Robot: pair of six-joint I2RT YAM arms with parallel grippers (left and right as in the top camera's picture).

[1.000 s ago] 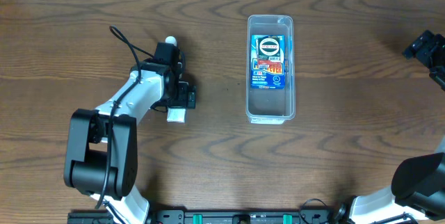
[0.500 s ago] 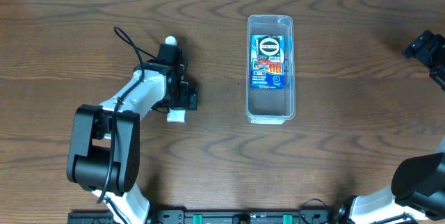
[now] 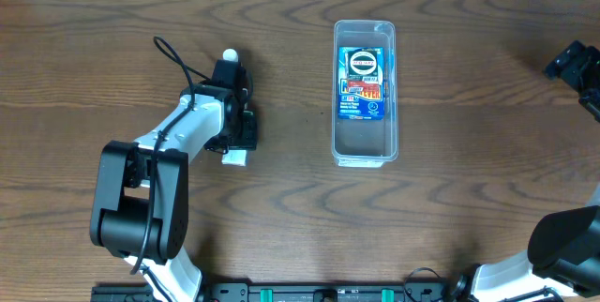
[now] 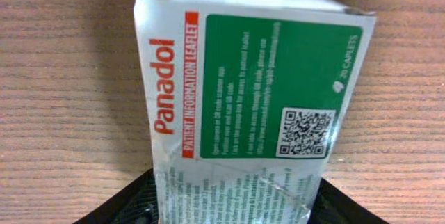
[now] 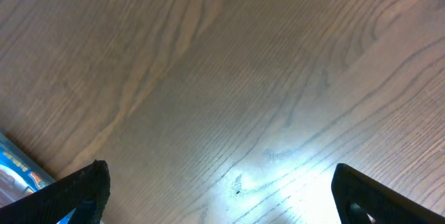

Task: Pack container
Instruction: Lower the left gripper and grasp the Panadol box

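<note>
The clear container [image 3: 366, 143] lies lengthwise at centre-right of the table, with a blue printed pack [image 3: 362, 82] inside its far half. A white and green Panadol box [image 4: 243, 92] lies flat on the wood to the left. My left gripper [image 4: 233, 203] has its black fingers [image 4: 128, 206] pressed against both long sides of this box. From overhead, only a white corner of the box [image 3: 236, 158] shows beneath the left gripper [image 3: 244, 133]. My right gripper [image 3: 577, 63] hovers at the far right edge, open [image 5: 222, 196] over bare wood.
The brown wooden table [image 3: 469, 199] spreads round everything. The left arm's white link [image 3: 183, 128] and its black cable [image 3: 173, 58] reach in from the lower left. A sliver of blue packaging [image 5: 17, 165] shows at the left edge of the right wrist view.
The left gripper's jaws have narrowed from wide open onto the sides of the Panadol box. The right arm, container and blue pack have not moved.
</note>
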